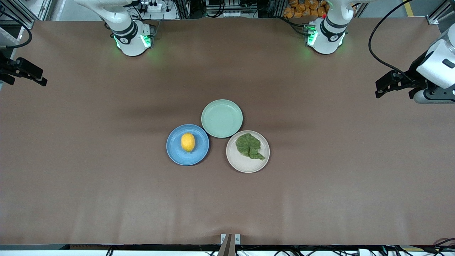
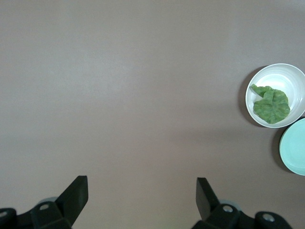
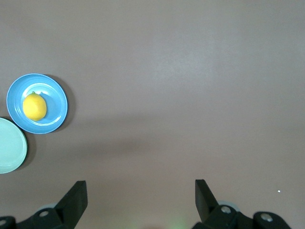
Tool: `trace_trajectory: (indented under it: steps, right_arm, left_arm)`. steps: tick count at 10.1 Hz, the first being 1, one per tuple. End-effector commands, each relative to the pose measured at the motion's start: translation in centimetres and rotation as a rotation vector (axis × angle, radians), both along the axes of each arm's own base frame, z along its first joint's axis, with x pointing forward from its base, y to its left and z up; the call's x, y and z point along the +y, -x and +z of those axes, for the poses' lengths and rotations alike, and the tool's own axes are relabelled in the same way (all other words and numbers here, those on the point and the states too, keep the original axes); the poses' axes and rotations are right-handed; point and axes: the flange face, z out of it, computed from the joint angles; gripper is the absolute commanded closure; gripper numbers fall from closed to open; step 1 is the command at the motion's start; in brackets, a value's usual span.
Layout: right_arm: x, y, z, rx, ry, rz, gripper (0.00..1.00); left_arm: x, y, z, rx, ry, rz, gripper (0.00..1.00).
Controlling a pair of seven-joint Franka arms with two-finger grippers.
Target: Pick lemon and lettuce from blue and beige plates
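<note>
Sitting untouched on the blue plate, the lemon lies near the table's middle, a shade toward the right arm's end. Beside it, toward the left arm's end, the lettuce lies flat on the beige plate, stem tip pointing at the table's near edge. Tucked between them and farther from the front camera is an empty mint plate, its rim touching or nearly touching both.

Out at the edges now: the right gripper hangs over bare table by the right arm's end, fingers spread wide, nothing in them. Mirror image at the left arm's end, where the left gripper is just as wide open and just as empty.

Neat split, I'd say: each piece of food sits on the side of its own arm, so the right can take the lemon and the left the lettuce without crossing. Nothing is picked yet; both arms wait high, well apart from the plates. The thin leaf looks the trickier grab.
</note>
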Motion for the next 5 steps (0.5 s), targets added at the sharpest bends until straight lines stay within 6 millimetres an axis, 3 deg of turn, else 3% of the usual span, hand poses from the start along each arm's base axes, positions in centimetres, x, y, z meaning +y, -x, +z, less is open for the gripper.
trace_trajectory:
  steps: [1,5]
  right_arm:
    - [-0.24,0.18,0.25,-0.001,-0.014,-0.007,0.0]
    - [0.26,0.07,-0.06,0.006,-0.016,-0.001,0.0]
  left_arm:
    - [0.23,0.39,0.67,0.005,0.019,-0.018,0.0]
    - [0.39,-0.11,0.6,0.004,0.022,-0.015,0.0]
